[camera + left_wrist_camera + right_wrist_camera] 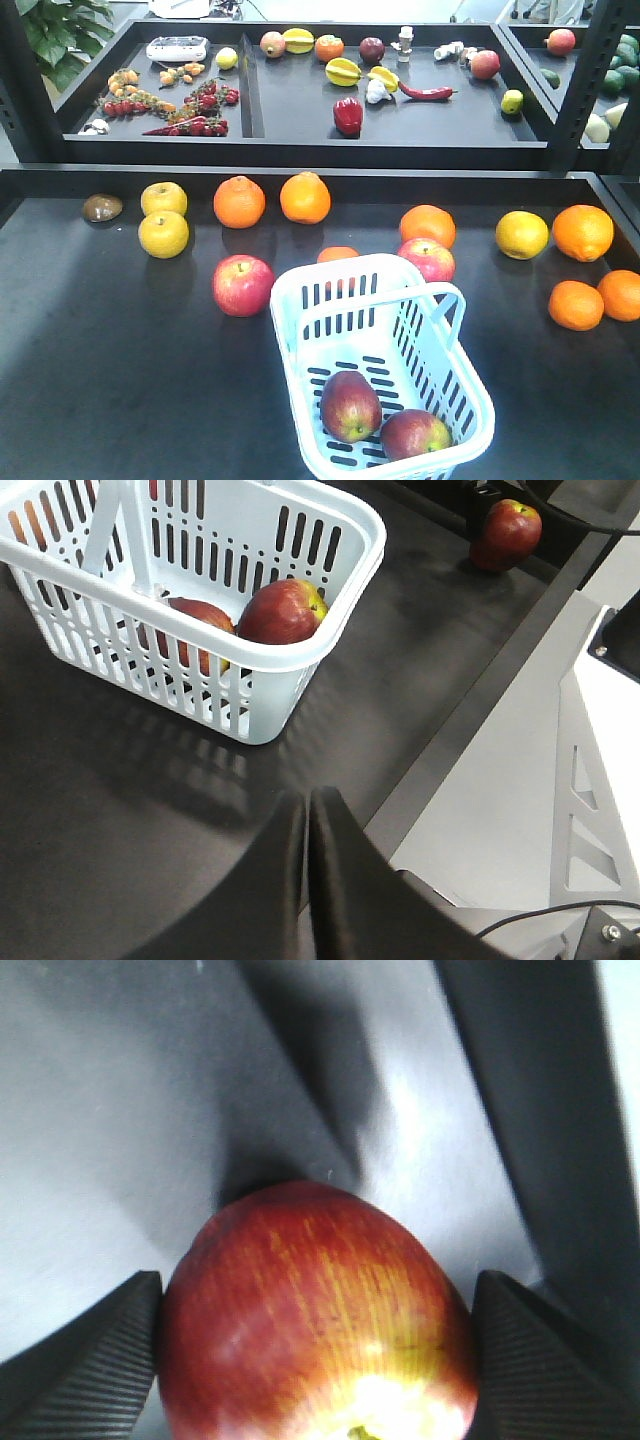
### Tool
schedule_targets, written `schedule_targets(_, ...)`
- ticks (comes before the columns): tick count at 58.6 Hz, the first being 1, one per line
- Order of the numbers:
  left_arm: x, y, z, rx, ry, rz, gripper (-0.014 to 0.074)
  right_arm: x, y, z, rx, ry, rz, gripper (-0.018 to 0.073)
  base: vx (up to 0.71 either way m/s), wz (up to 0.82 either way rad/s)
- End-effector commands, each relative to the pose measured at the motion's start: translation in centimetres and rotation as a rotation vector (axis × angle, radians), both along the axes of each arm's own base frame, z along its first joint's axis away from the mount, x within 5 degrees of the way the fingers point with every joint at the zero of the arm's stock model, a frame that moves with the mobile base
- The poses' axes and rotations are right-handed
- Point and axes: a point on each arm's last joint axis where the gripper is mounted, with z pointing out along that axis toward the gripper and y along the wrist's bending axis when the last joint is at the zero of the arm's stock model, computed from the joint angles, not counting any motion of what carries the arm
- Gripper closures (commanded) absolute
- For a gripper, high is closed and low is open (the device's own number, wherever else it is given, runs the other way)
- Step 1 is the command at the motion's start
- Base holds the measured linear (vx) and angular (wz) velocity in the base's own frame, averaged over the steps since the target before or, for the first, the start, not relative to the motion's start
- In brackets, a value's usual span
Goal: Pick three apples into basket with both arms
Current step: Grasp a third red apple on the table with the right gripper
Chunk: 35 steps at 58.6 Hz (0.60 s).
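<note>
Third dark red apple [315, 1320], pinched between the ridged pads of the right end effector [315, 1360] above the tabletop [100, 1110]; basket [300, 300], two apples held, set toward the left end effector [305, 825], pressed together.

Mock grocery shop: black shelf trays [300, 110] of produce, shopping basket [420, 330].

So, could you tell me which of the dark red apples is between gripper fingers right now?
The apple filling the right wrist view: ribbed fingers press both its sides. The other two lie loose in the basket.
</note>
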Motion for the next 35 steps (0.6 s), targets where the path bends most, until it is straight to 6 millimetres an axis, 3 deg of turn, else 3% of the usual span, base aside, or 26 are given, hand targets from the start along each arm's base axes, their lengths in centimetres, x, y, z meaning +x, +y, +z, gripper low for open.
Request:
schedule_targets(1,0.3,-0.2,1.1,-0.067,-0.020,0.037,0.0602,0.4,-0.1,3.1,-0.034,-0.098,-0.008,0.0464,0.00,0.00)
schedule_targets(6,0.3,-0.2,1.1,-0.067,-0.020,0.037,0.0602,0.5,0.3,4.9,-0.038,-0.187,-0.002,0.0572,0.00,0.00)
schedule_targets(24,0.3,-0.2,1.1,-0.067,-0.020,0.037,0.0602,0.9,3.7,11.7,0.103,-0.593,0.021,0.0566,0.00,0.00)
schedule_targets(35,0.3,-0.2,1.1,-0.067,-0.020,0.037,0.0602,0.0,6.4,16.1,0.212,-0.826,0.111,0.0559,0.00,0.00)
